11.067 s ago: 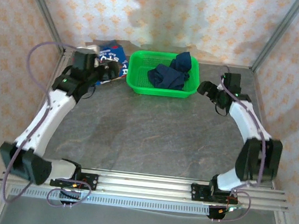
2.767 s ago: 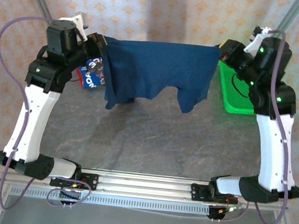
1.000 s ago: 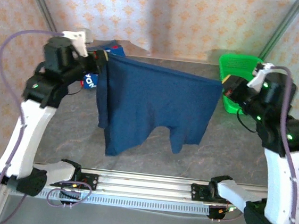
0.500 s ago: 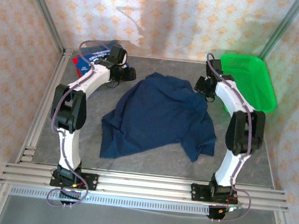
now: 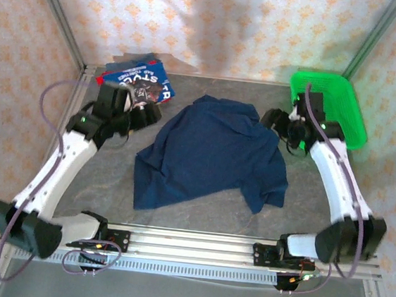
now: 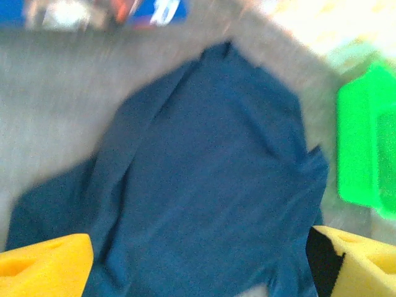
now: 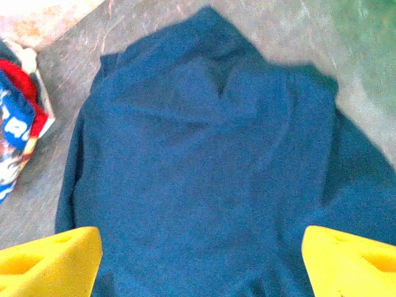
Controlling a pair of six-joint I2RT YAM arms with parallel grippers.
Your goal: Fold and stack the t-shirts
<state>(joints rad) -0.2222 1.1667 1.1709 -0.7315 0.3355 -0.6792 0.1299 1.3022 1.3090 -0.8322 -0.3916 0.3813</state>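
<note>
The dark navy t-shirt (image 5: 211, 157) lies spread and rumpled on the middle of the table, collar toward the back. My left gripper (image 5: 143, 114) hovers just off its left shoulder, and my right gripper (image 5: 272, 119) is by its right shoulder. In the left wrist view the yellow fingers (image 6: 43, 266) stand wide apart over the navy t-shirt (image 6: 210, 173), so the left gripper (image 6: 198, 272) is open and holds nothing. In the right wrist view the right gripper (image 7: 201, 266) is likewise open above the navy t-shirt (image 7: 204, 161). Folded blue and red t-shirts (image 5: 140, 82) sit at the back left.
The green mesh basket (image 5: 338, 112) stands at the back right corner, just behind my right arm, and shows as the basket (image 6: 365, 148) in the left wrist view. The folded stack (image 7: 15, 136) lies at the left of the right wrist view. Walls close the back and sides.
The navy t-shirt, earlier held stretched in the air between both grippers, now lies on the table, let go. Both arms have drawn slightly back from its shoulders.
</note>
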